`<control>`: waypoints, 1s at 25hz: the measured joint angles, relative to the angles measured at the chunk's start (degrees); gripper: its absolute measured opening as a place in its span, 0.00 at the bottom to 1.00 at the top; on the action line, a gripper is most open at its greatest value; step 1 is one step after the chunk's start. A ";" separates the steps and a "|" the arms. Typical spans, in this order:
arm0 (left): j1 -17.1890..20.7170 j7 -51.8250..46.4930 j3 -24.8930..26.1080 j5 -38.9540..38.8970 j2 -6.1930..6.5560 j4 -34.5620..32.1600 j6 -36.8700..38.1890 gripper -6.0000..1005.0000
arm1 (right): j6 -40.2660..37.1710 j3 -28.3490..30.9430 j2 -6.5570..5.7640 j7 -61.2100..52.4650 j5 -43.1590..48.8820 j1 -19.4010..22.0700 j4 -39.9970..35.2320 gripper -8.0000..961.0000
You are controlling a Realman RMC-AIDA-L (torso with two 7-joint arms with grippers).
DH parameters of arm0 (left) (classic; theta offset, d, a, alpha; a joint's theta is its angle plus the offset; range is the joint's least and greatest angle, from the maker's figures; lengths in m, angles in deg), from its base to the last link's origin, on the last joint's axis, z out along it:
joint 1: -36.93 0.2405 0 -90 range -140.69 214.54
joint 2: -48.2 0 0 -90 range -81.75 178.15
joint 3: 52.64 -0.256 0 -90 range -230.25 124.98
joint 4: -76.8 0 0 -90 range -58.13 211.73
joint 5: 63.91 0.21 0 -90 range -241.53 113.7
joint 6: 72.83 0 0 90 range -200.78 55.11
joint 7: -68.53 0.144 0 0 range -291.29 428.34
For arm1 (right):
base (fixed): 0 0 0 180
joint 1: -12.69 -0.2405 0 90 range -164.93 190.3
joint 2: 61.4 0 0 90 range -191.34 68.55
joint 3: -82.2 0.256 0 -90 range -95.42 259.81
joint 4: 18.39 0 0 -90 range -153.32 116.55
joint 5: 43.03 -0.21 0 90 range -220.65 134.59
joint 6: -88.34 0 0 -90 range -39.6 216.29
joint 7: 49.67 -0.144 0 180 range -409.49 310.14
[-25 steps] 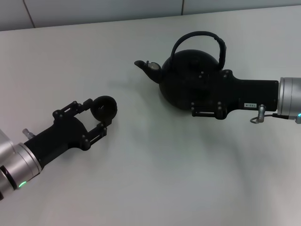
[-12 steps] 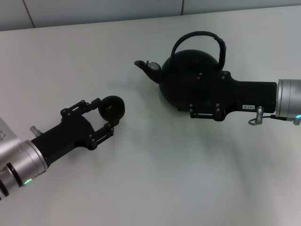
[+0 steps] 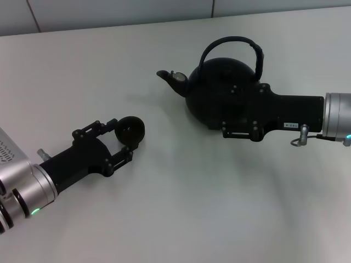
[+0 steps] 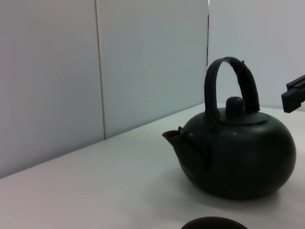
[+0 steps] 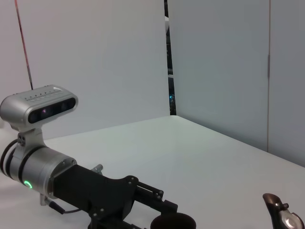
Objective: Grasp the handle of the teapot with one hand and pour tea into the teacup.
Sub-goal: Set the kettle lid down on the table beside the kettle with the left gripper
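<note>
The matte-black teapot stands on the table at the back middle, with its spout pointing left. Its arched handle stands upright. It also shows in the left wrist view. My right gripper reaches in from the right over the pot's body, below the handle, jaws spread and holding nothing. One of its fingertips shows beside the handle. My left gripper is shut on the small dark teacup, left of and nearer than the spout. The cup also shows in the right wrist view.
The white table runs to a pale wall at the back. My left arm lies along the near left, and my right arm comes in from the right edge.
My left gripper has carried the teacup to the right, toward the teapot, and a little nearer. My right gripper has barely moved.
</note>
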 joint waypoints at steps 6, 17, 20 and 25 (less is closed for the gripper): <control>0.00 -0.59 -0.03 0.00 0.00 0.11 -0.44 0.64 | 0.45 -0.03 0.00 0.00 0.00 -0.09 0.00 0.69; 0.03 -1.13 -0.56 0.00 0.00 0.08 -0.56 0.64 | 0.63 -0.04 0.00 0.00 0.01 -0.19 0.00 0.69; 0.02 -1.20 -0.56 0.00 0.00 0.04 -0.56 0.64 | 0.62 -0.04 0.00 0.00 0.01 -0.19 0.00 0.69; 0.00 -1.22 -0.63 0.00 0.00 0.01 -0.56 0.64 | 0.62 -0.04 0.00 0.00 0.01 -0.19 0.00 0.69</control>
